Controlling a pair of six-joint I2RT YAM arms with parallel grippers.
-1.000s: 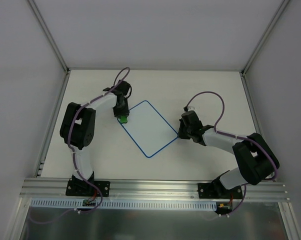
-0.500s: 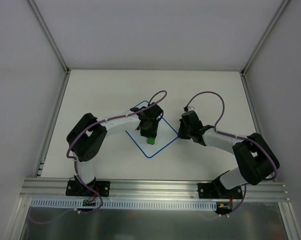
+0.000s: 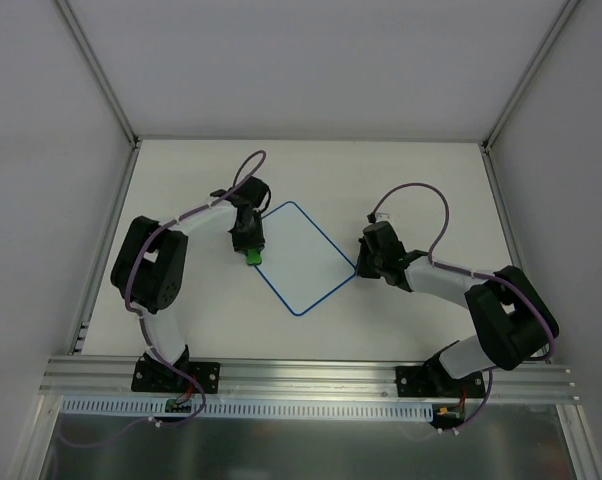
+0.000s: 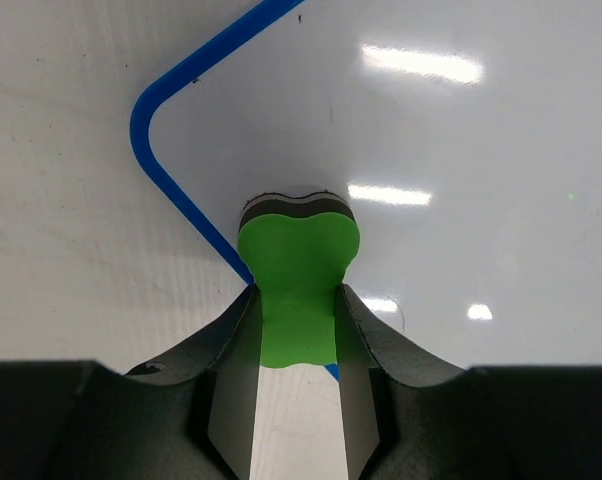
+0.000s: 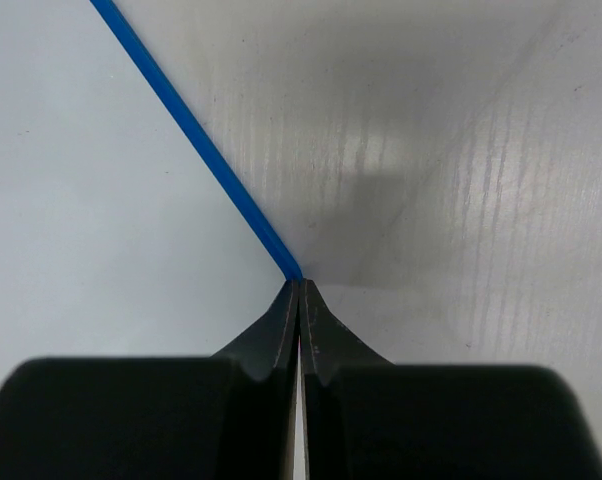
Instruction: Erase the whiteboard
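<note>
Whiteboard (image 3: 301,260), a small flat white rectangular board with rounded corners and a thin blue border, lies turned like a diamond at the middle of the white table (image 3: 181,180), between the two arms.

Left gripper (image 4: 296,310): the fingers are clamped on the green eraser block (image 4: 298,270), which has a dark layer at its far end. The eraser sits over the blue border beside the whiteboard's rounded left corner, partly on the board and partly over the table.

Change from the earlier frames: half a second ago the left arm reached across the whiteboard and held the eraser over its lower middle. It has now swept back to the left corner (image 3: 249,252), close to where it was one second ago. The whiteboard lies in the same place, and the right arm has not moved.

Right gripper (image 5: 298,288): the fingers are closed flat together, with the tips touching the blue border at the whiteboard's right corner (image 3: 359,268).

Limits of view:
- The left fingers hide the near end of the eraser, so contact between eraser and board cannot be confirmed.
- From above, the left gripper covers part of the left corner.
- Whether the right tips pinch the board's edge or only press on it cannot be told.
</note>
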